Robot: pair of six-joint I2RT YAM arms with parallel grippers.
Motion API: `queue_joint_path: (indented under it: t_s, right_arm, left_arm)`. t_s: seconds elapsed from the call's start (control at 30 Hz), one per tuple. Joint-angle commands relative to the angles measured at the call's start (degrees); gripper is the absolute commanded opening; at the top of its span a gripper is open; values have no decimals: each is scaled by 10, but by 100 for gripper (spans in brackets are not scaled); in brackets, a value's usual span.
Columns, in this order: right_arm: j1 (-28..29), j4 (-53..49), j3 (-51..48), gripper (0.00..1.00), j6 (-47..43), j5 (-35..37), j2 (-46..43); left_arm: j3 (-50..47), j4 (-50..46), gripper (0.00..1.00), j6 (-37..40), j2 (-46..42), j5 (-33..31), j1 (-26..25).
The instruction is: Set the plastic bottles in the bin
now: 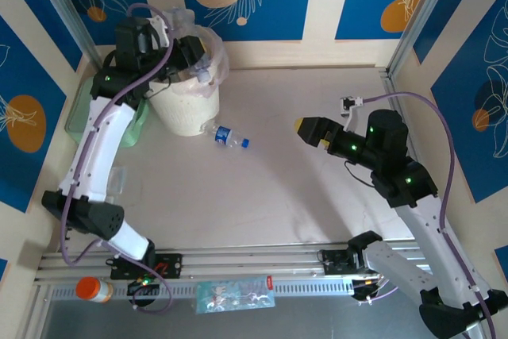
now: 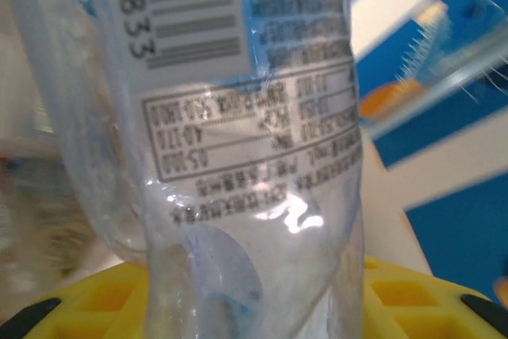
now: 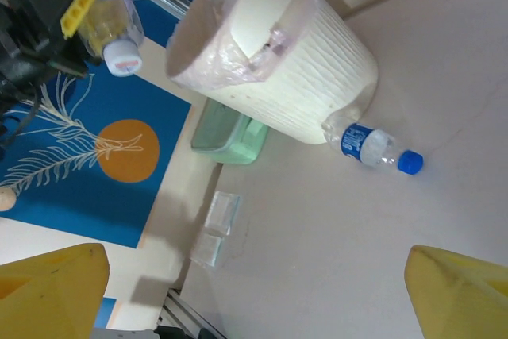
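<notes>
My left gripper (image 1: 197, 59) hangs over the cream bin (image 1: 184, 105) at the back left, shut on a clear plastic bottle (image 2: 238, 164) with a printed label. From the right wrist view that held bottle (image 3: 107, 25) points its white cap downward beside the bin's rim (image 3: 238, 5), which has a thin liner bag over it. A second clear bottle (image 1: 230, 136) with a blue label and blue cap lies on the table against the bin's base (image 3: 373, 149). My right gripper (image 1: 302, 128) hovers open above mid-table, right of that bottle, its yellow fingertips (image 3: 55, 291) wide apart and holding nothing.
A pale-green lidded box (image 3: 228, 136) sits left of the bin by the left wall. A small clear plastic container (image 3: 217, 226) lies near the left arm. An orange-capped jar (image 1: 94, 289) and a flat packet (image 1: 235, 293) rest on the rail at the near edge.
</notes>
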Motion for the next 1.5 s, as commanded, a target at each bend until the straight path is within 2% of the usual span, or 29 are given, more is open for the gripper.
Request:
queue_joint_path:
  t_s: [0.0, 0.1, 0.3, 0.53, 0.8, 1.1, 1.27, 1.37, 1.47]
  right_arm:
    - [-4, -21, 1, 96, -22, 10, -6]
    - [-4, -38, 10, 96, -40, 22, -4]
    - [-7, -49, 16, 96, -59, 32, -5]
    - [-8, -40, 6, 96, -64, 21, 16]
    - [-11, -28, -1, 96, -58, 15, 28]
    - [-11, -16, -24, 95, -39, 9, 27]
    - [-9, -6, -44, 95, -24, -5, 30]
    - [-6, -3, -50, 95, -23, -7, 30]
    - [-4, -3, -51, 95, -23, -6, 30]
  left_arm:
    - [49, -55, 41, -35, 50, -61, 30]
    - [69, -17, 42, -51, 83, -3, 58]
    - [164, -94, 43, 6, 148, -56, 89]
    - [233, -126, 45, 62, 205, -65, 98]
    - [230, -168, 48, 116, 224, -98, 81]
    - [211, -180, 53, 121, 260, -104, 72]
    - [181, -178, 60, 125, 260, -116, 72]
    - [187, -178, 73, 124, 251, -117, 72]
    - [189, -166, 81, 121, 226, -114, 71]
